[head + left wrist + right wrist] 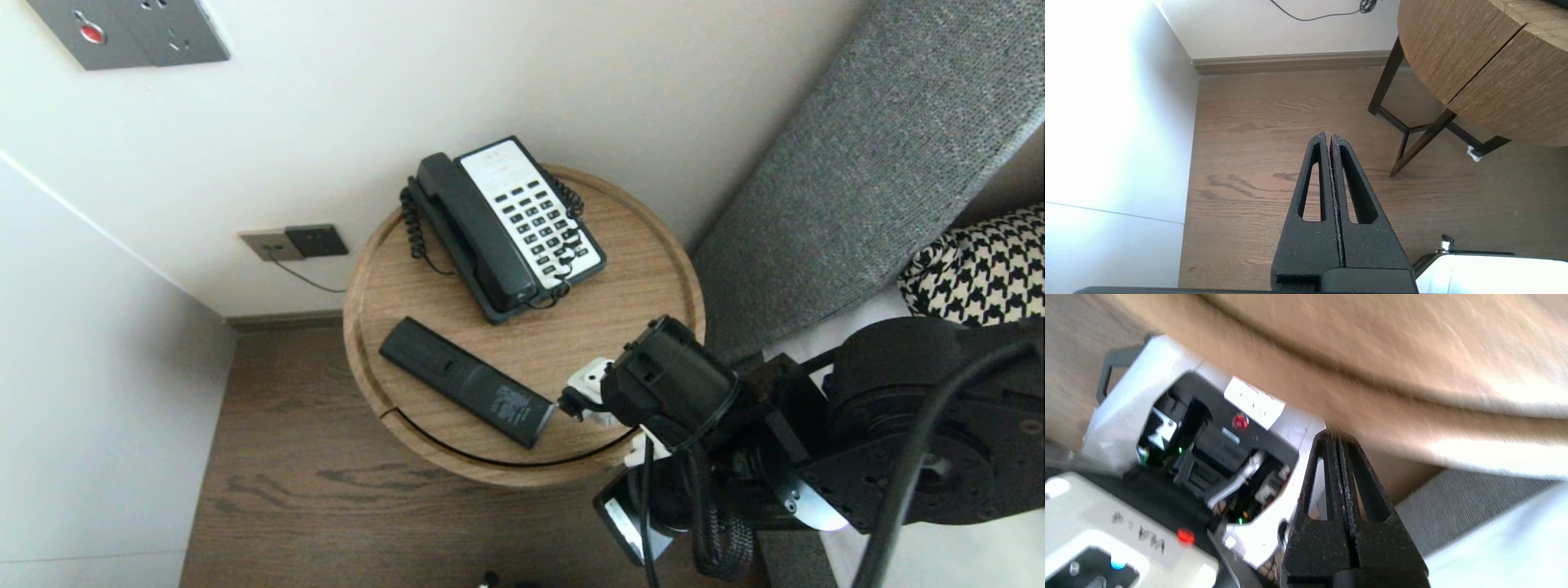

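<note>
A round wooden side table [637, 269] carries a black and white desk phone [510, 224] at the back and a black remote control [467, 381] lying face down near the front. My right arm's wrist [669, 380] hangs over the table's front right rim, just right of the remote's end. The right gripper [1333, 435] is shut and empty, its tips close to the table's curved wooden side [1412, 355]. My left gripper [1329, 134] is also shut and empty, parked low above the wooden floor [1274, 122], left of the table's dark legs [1412, 134].
A grey upholstered headboard [882, 147] and a houndstooth pillow [980, 261] stand to the right of the table. Wall sockets [294, 242] sit low behind it, a switch panel [131, 33] higher up. A white wall [82, 392] closes the left side. My own base [1180, 437] shows below the right gripper.
</note>
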### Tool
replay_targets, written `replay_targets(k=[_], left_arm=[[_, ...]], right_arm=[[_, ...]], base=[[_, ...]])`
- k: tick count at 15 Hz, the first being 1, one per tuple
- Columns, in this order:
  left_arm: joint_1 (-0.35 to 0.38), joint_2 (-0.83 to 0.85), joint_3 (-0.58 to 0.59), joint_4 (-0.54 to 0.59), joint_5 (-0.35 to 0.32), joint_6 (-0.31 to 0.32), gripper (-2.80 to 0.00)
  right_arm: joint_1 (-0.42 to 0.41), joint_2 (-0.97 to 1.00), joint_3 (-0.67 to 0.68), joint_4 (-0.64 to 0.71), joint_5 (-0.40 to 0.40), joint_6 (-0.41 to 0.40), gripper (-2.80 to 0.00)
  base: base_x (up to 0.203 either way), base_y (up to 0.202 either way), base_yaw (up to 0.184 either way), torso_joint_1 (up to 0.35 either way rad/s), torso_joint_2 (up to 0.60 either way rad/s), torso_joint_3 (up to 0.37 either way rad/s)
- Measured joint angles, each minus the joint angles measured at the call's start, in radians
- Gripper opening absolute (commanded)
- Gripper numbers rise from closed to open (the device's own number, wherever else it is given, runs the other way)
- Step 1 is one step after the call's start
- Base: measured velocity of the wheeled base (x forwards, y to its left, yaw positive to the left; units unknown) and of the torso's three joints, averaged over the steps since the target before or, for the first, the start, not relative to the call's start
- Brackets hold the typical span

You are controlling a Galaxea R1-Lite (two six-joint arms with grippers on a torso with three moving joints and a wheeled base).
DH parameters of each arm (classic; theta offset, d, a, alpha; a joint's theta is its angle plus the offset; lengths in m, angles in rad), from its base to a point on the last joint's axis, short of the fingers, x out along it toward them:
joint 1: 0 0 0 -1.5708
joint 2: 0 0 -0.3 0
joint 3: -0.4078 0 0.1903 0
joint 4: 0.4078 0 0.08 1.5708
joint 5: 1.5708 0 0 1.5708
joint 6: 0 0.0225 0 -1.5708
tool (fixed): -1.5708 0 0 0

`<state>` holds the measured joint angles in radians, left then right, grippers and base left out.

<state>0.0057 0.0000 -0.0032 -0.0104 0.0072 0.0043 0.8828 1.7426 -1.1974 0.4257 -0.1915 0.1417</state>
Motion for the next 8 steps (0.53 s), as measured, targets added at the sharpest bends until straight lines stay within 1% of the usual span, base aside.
replay_targets(k=[2,5,6,8], left_arm=[[0.0,0.0,0.0,0.0,0.0,0.0,-2.8],[0.0,0.0,0.0,0.0,0.0,0.0,-2.8],[0.0,0.0,0.0,0.0,0.0,0.0,-2.8],[0.0,0.0,0.0,0.0,0.0,0.0,-2.8]], right_arm=[[-0.001,-0.047,0.022,0.017,-0.016,0.001,-2.8],[-0.027,-0.135,0.091,0.021,-0.069,0.008,-2.8],[-0.058,-0.166,0.119,0.021,-0.081,0.013,-2.8],[-0.147,-0.232,0.166,0.021,-0.108,0.018,-2.8]], base=[[0.0,0.0,0.0,0.0,0.0,0.0],[0.0,0.0,0.0,0.0,0.0,0.0],[0.0,0.0,0.0,0.0,0.0,0.0],[0.0,0.0,0.0,0.0,0.0,0.0]])
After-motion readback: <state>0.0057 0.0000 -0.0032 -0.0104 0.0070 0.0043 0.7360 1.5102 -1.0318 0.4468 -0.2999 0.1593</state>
